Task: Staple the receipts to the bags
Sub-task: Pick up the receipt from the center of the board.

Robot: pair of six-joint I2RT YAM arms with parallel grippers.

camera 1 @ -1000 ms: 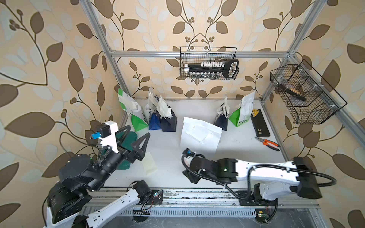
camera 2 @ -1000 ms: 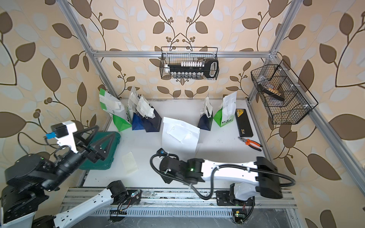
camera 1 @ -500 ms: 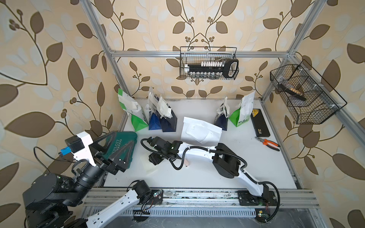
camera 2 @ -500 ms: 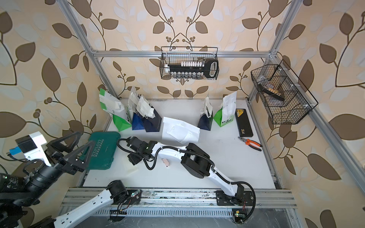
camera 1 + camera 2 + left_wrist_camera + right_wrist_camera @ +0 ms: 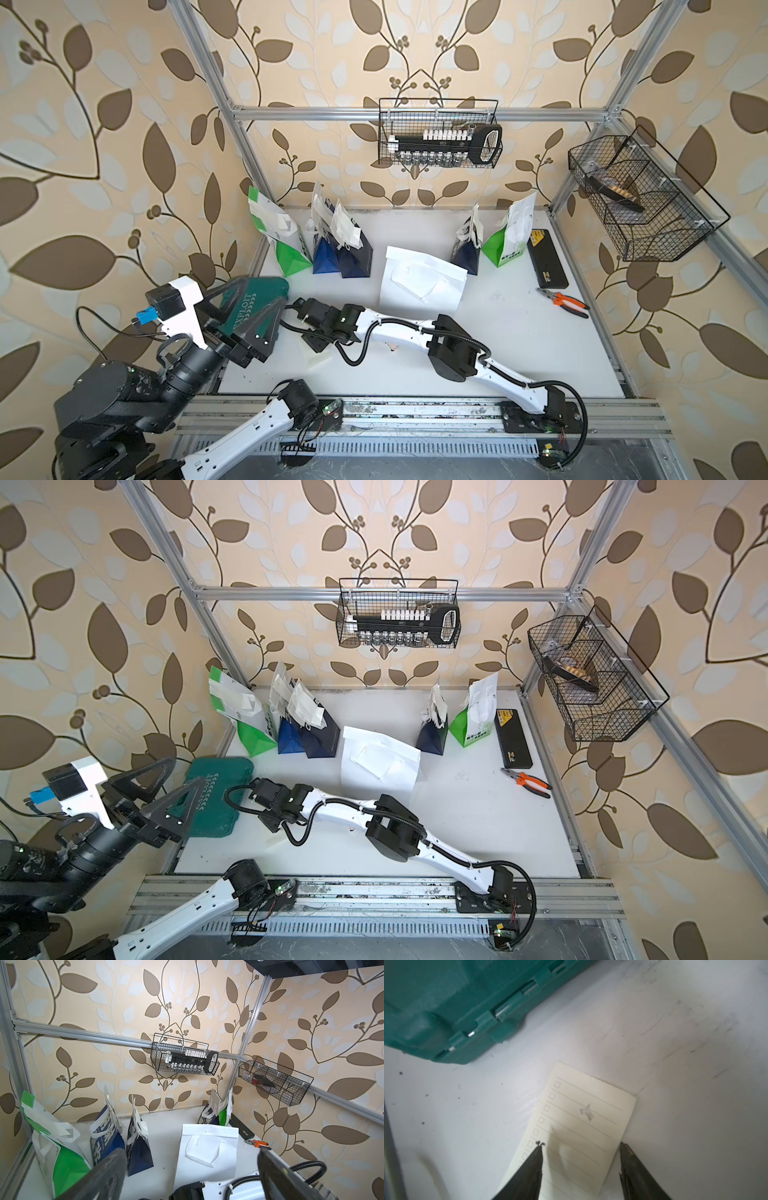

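Top views, stock read left to right.

1. Left gripper [image 5: 264, 293]: my jaws at full spread, empty, raised over the case [image 5: 436, 1001] (clear of my other arm's work, I judge). Case lid reads "EXPLOIT".
2. Receipt [image 5: 583, 1126]: flat on the table [image 5: 519, 353], just beside the case. Ruled lines and tick boxes, no words, one small tear.
3. Right gripper [image 5: 581, 1145]: my jaws about half open, tips straddling the receipt's near end. Nothing lifted yet.
4. Bags [image 5: 353, 259]: five standing at the back, pale receipts at their tops. The white bag [image 5: 419, 278] lies flat mid-table, probably laid down for stapling. Navy print unreadable.
5. Pliers [image 5: 563, 301]: far right, lying loose.
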